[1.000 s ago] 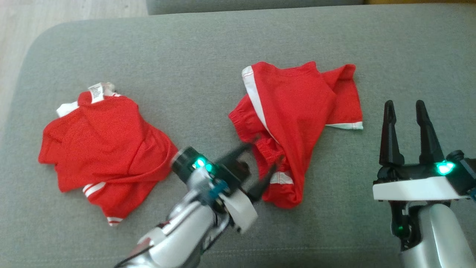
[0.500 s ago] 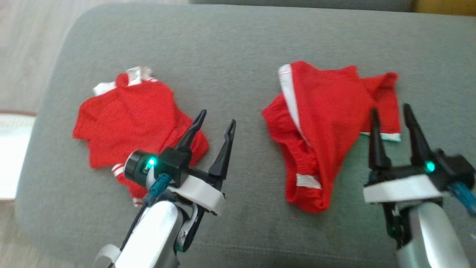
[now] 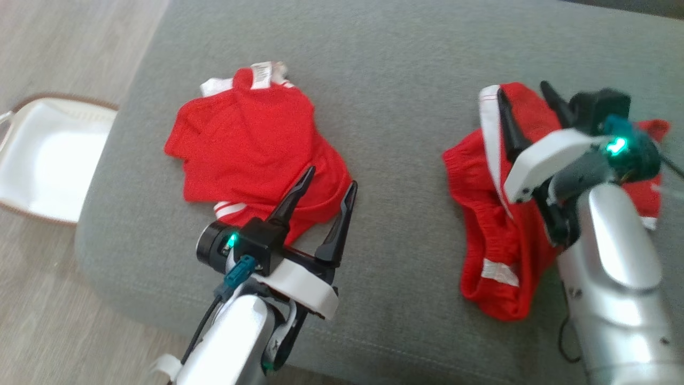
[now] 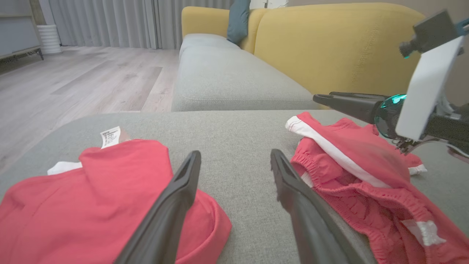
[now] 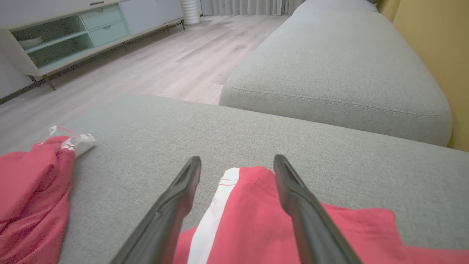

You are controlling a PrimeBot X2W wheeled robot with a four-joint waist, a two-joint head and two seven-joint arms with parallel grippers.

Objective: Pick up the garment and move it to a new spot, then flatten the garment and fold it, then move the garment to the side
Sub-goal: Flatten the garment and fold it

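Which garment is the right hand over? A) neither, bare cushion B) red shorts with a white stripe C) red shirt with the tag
B: the right hand hangs open over the red shorts, their white stripe between its fingers in the right wrist view.

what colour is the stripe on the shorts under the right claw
White stripe, running down the red shorts; the right wrist view shows it best.

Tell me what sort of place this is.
Most likely a home living room: a grey sofa seat with a yellow backrest, a pale wood floor, and a low sideboard with drawers along the wall.
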